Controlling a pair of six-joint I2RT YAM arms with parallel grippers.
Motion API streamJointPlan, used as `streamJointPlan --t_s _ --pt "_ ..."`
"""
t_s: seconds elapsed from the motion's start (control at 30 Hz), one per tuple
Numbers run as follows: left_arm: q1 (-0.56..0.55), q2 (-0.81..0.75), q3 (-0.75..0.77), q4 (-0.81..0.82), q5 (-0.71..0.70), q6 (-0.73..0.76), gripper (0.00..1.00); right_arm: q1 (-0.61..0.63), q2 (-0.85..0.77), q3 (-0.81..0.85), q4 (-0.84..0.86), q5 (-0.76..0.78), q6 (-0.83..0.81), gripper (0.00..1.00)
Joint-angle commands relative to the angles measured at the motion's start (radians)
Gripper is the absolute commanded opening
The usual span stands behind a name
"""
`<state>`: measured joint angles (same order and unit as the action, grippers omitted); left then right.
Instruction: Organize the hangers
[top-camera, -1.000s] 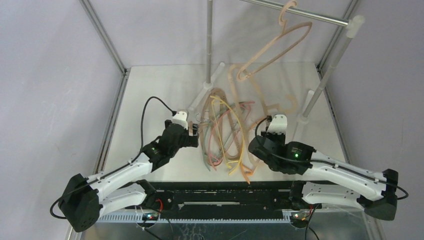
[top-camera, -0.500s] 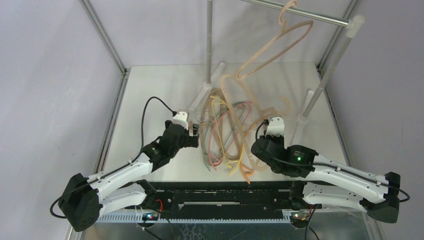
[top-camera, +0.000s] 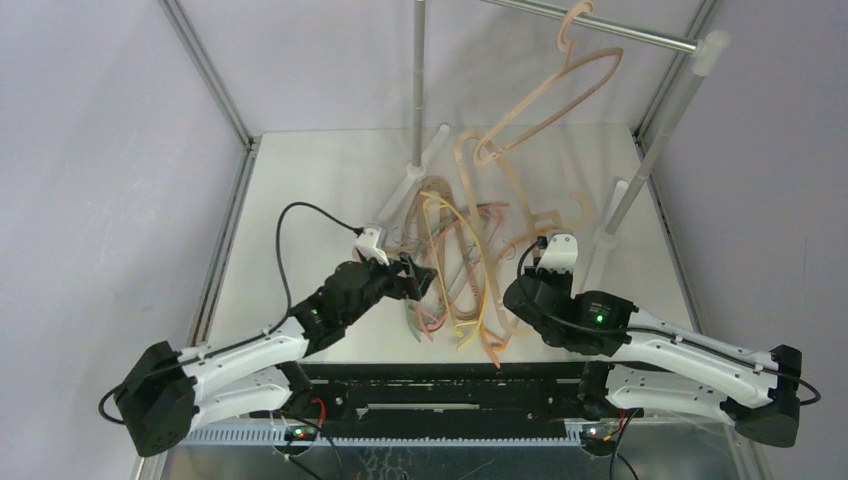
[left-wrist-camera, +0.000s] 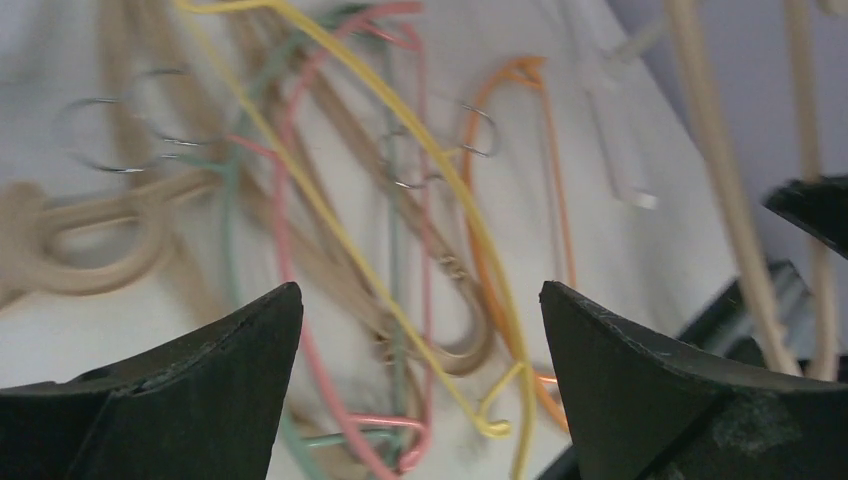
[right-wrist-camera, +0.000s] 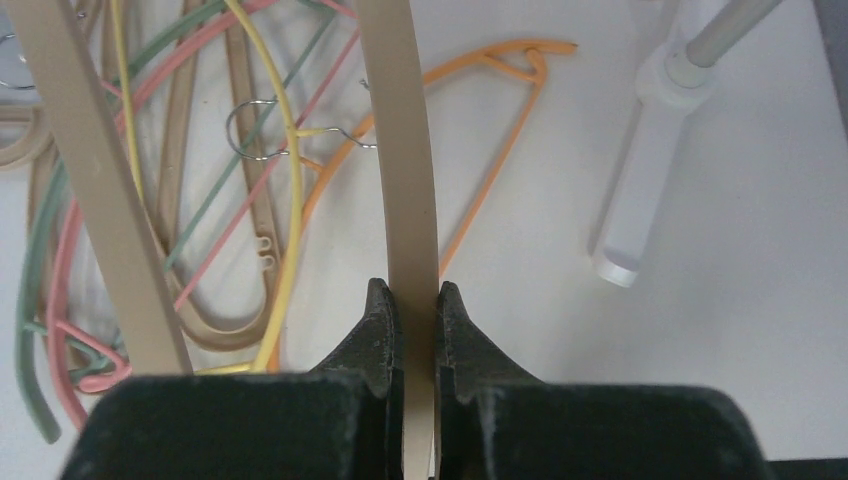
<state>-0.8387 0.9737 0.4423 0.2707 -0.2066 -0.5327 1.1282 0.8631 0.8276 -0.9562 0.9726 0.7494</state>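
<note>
- Gripping a tan hanger (right-wrist-camera: 410, 180) by its flat bar, the right jaws are pinched tight on it.
- That hanger runs above the pile (top-camera: 450, 280), which lies tangled mid-surface (top-camera: 300, 200): thin yellow (left-wrist-camera: 400, 140), pink (left-wrist-camera: 285, 250), green (left-wrist-camera: 232, 200) and orange (left-wrist-camera: 555, 180) ones over more tan ones.
- One beige hanger (top-camera: 560, 95) is already hooked on the rail (top-camera: 620, 28) at the far right.
- Left jaws are spread wide and hold nothing, poised over the near-left of the tangle.
- The step in hand looks like holding the gripped hanger up above the heap for hanging.
- Next, a slow lift seems called for. Thin hangers lie well below the bar, so the left jaws need not hold them down.
</note>
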Motion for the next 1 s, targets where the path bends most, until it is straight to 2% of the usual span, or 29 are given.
streamJointPlan --t_s 0.0,0.23,0.6,0.87,0.97 --pt "-0.051 0.084 -0.003 0.279 0.11 -0.1 0.93 0.001 0.015 -0.014 0.156 -0.013 -0.034 0.0" --pt "-0.105 0.139 0.032 0.403 0.16 -0.115 0.92 0.001 0.05 -0.036 0.253 -0.036 -0.068 0.0" --pt "-0.121 0.205 0.042 0.53 0.193 -0.161 0.92 -0.007 0.048 -0.053 0.363 -0.108 -0.145 0.0" --pt "-0.126 0.28 0.062 0.585 0.191 -0.167 0.91 -0.003 0.015 -0.082 0.477 -0.292 -0.268 0.0" --pt "-0.126 0.303 0.087 0.6 0.214 -0.166 0.78 0.018 0.028 -0.096 0.518 -0.345 -0.315 0.0"
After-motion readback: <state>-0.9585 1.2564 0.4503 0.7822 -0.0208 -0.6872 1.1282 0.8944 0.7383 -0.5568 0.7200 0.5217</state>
